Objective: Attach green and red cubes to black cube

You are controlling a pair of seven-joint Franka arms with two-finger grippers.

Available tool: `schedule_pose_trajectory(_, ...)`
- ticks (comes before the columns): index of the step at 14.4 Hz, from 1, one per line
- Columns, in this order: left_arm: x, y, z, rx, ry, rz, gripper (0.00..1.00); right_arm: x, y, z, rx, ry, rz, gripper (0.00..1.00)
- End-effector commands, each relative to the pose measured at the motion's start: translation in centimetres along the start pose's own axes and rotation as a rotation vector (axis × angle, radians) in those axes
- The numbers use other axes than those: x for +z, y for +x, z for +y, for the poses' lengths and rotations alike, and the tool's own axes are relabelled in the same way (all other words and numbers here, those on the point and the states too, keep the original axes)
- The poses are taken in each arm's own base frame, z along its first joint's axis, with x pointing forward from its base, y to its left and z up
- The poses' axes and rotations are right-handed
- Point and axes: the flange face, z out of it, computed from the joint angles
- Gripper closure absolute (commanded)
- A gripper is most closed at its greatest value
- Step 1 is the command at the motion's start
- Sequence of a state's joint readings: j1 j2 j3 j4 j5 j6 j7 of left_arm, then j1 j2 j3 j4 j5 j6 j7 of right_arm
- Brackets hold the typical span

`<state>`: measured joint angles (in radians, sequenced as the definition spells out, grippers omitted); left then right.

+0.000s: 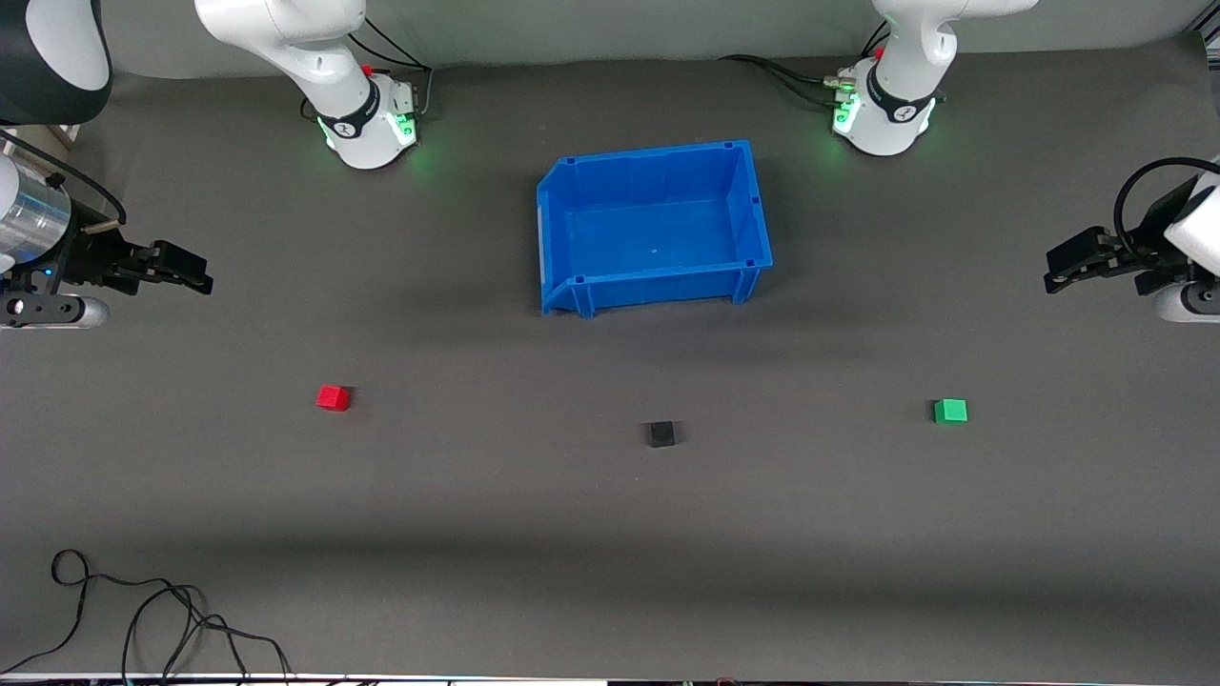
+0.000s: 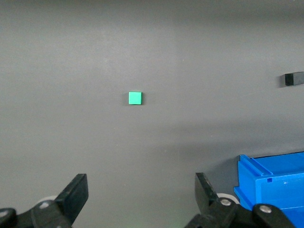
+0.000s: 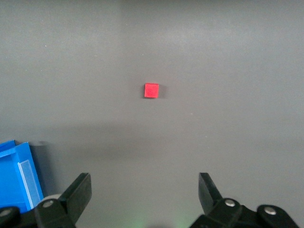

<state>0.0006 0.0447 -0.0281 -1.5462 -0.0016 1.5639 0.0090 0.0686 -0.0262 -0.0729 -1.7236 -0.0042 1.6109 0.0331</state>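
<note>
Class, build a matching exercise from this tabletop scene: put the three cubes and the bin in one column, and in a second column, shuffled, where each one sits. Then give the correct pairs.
Column one:
1. red cube
2. green cube
3. black cube
4. blue bin

Column two:
A. toward the left arm's end of the table
B. between the two coloured cubes, nearest the front camera
C. toward the right arm's end of the table
D. mid-table, closest to the robots' bases

Pairs: 1-C, 2-A, 3-B, 4-D
</note>
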Motion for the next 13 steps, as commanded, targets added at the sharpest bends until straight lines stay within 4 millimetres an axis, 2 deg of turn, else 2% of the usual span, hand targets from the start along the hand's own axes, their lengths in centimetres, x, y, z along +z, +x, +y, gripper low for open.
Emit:
schedule_pose_trajectory(1, -0.7, 0.1, 0.1, 0.017, 0.011, 0.013, 0.00, -0.9, 0.1, 0.3, 0.006, 0.004, 0.022, 0.00)
schedule_pose_trajectory(4, -0.5, 0.1, -0.7, -0.001, 0.011, 0.004, 0.00, 0.4, 1.3, 0.3, 0.007, 0.002, 0.028, 0.00)
schedule_pose_trajectory(6, 0.2, -0.1, -2.7, -0.053, 0.005, -0.024, 0.00, 2.6, 2.5, 0.3, 0.011, -0.001, 0.010, 0.00)
schedule_pose_trajectory(7, 0.5, -0.2, -4.0, -0.099, 0.002, -0.034, 0.00, 4.3, 3.4, 0.2, 0.009, -0.003, 0.009, 0.00)
schedule_pose_trajectory(9, 0.8, -0.8, -7.0, -0.285, -0.012, -0.059, 0.00, 7.5, 5.2, -0.1, 0.006, -0.007, 0.017, 0.00)
schedule_pose_trajectory(11, 1.2, -1.0, -8.4, -0.531, -0.042, -0.073, 0.00, 11.3, 7.2, -0.3, 0.004, -0.014, 0.003, 0.00)
schedule_pose_trajectory(13, 2.0, -0.8, -9.2, -0.766, -0.113, -0.110, 0.00, 14.8, 8.3, -0.4, 0.005, -0.018, -0.009, 0.00)
